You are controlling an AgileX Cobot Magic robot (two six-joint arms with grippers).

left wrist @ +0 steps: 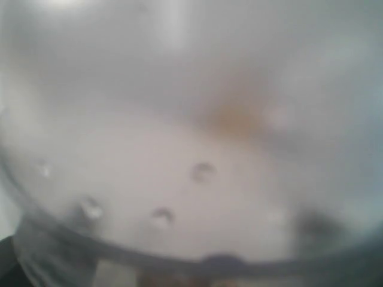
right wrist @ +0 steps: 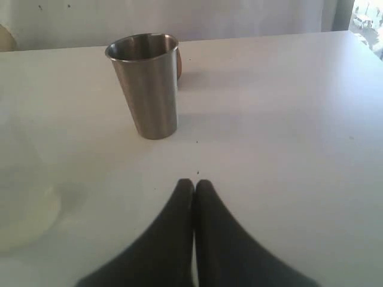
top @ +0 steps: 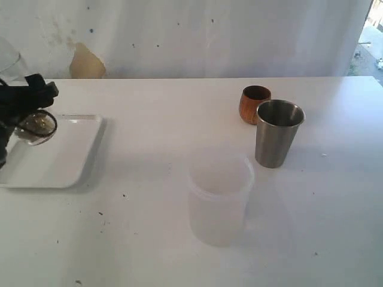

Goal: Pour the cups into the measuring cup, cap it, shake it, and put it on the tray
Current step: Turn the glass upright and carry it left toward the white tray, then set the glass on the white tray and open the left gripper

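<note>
Table [top: 149, 119] white, speckled, stained wall [top: 87, 60] behind, left tool [top: 27, 104] grasping measuring cup [top: 39, 127], right tool [right wrist: 194, 183] clenched empty.

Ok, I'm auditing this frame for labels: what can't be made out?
- Left wrist view: the measuring cup is a blur filling the frame, hiding the tray and left gripper.
- Exterior view: the left edge cuts off the measuring cup's top; capped or not, unclear.
- Right wrist view: the steel tumbler hides most of the wooden cup.
- Exterior view: the right gripper is out of frame.
</note>
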